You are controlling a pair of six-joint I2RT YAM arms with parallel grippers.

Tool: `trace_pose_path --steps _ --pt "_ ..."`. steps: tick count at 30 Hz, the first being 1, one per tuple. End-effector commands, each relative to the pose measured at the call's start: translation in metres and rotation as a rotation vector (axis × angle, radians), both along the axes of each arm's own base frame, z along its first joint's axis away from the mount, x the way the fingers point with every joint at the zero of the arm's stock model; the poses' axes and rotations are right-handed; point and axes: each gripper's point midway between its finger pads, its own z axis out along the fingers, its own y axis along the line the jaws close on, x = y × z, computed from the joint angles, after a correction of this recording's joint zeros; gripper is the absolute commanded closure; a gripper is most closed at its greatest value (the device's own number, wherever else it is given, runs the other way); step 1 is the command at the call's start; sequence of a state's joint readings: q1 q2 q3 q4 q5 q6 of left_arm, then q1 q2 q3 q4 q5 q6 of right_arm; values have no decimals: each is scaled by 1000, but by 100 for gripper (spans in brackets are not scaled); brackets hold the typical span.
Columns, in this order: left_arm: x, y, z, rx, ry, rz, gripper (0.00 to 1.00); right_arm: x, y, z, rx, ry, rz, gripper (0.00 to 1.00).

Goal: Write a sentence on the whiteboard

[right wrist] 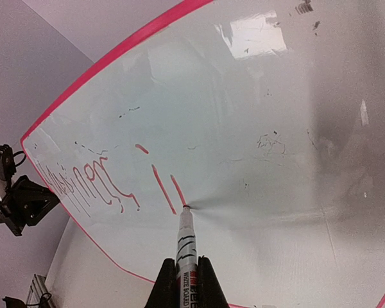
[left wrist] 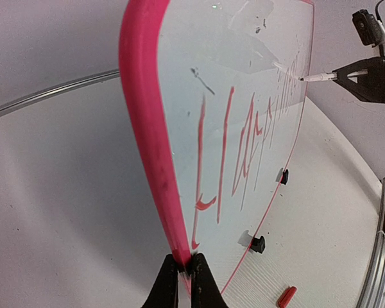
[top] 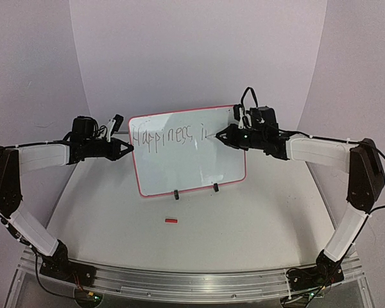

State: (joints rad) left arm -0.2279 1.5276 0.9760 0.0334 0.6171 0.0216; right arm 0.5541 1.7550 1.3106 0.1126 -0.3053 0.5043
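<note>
The whiteboard [top: 192,163], white with a red frame, stands upright on two black feet at the table's middle. It carries the partly written sentence [top: 168,136], reading "Happiness i" plus one stroke. My left gripper [top: 129,149] is shut on the board's left frame edge [left wrist: 155,160]. My right gripper [top: 219,137] is shut on a white marker [right wrist: 185,247] whose tip touches the board at the foot of a fresh red stroke [right wrist: 178,192]. The marker also shows in the left wrist view [left wrist: 317,77] against the board's far end.
A red marker cap [top: 171,221] lies on the table in front of the board; it also shows in the left wrist view [left wrist: 286,296]. The table's metal rail [top: 192,279] runs along the near edge. Purple walls close in behind.
</note>
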Motion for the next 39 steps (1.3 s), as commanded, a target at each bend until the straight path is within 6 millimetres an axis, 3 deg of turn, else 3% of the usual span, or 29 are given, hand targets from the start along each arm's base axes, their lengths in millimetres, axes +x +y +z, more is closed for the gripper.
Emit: trace_pose_path --steps 1,13,39 --pt "8 4 6 51 -58 16 100 3 -4 9 16 -15 -16 100" --pt "7 4 7 51 -58 17 100 11 -5 49 53 -107 -48 100" --pt "8 5 6 52 -57 17 100 20 -18 61 61 -159 -122 100"
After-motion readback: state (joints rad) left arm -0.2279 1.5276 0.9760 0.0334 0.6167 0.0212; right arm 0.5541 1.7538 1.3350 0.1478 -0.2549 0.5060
